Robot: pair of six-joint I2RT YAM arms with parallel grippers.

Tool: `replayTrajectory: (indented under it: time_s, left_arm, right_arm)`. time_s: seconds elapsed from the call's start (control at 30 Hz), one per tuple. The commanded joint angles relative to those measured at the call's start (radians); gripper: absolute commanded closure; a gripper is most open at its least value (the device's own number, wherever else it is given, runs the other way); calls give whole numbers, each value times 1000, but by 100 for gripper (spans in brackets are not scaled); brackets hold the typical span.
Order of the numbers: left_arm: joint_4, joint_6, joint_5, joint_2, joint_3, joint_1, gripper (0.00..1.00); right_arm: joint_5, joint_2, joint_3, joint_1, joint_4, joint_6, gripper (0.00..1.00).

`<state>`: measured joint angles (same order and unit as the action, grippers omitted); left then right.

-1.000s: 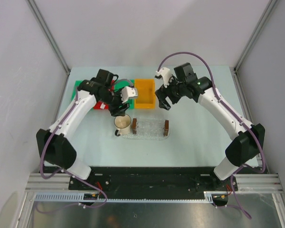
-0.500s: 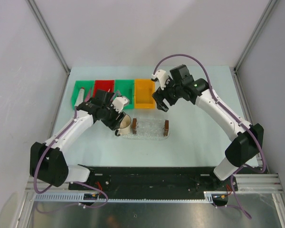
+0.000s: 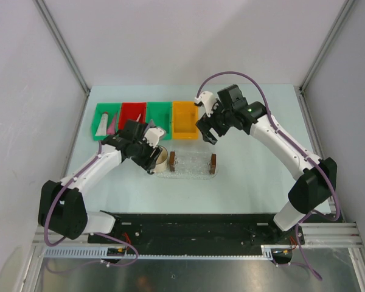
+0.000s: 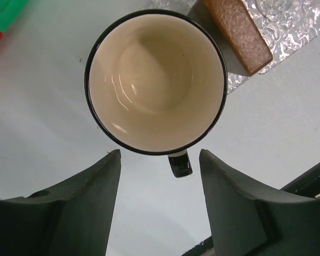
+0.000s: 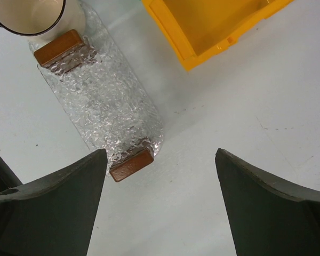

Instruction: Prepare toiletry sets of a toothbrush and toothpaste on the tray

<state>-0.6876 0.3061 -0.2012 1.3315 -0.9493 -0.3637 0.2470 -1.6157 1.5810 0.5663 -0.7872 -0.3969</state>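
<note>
Tray [image 3: 192, 165] of clear plastic, with a brown block [image 3: 213, 163] at each short end, lies on the table [image 3: 255, 176] in front of the row of coloured bins, its long side running left to right. A cream mug [image 3: 160, 159] with a dark rim stands upright just beside the tray's left block. The left gripper [image 3: 150, 154] hangs over this mug with its jaws spread and nothing between them; in the left wrist view the mug's handle [image 4: 180, 162] points toward the gap between the two fingers [image 4: 85, 208]. The right gripper [image 3: 207, 132] hovers above bare table between the tray's right end and the orange bin [image 3: 185, 129], jaws wide and holding nothing. The pink toothpaste [image 3: 112, 125] lies in the leftmost green bin [image 3: 107, 106], well apart from the tray, beside a whitish tube [image 3: 101, 125]. The toothbrush is too small to make out.
</note>
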Motion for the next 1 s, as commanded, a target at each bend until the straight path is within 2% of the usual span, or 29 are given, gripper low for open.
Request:
replayTrajectory:
  time_s: [0.0,0.4,0.97]
  left_arm:
    - [40,-61,-40,11,6,-11,35]
    - [89,-12,-32,40,63,-9,36]
    - [108,165,-49,57,107,-11,39]
  right_arm:
    - [-11,4,-1,3,28,-11,12]
    - [-14,7,-10,4,29,-16,12]
    - [-18,8,-16,4,26,-20,12]
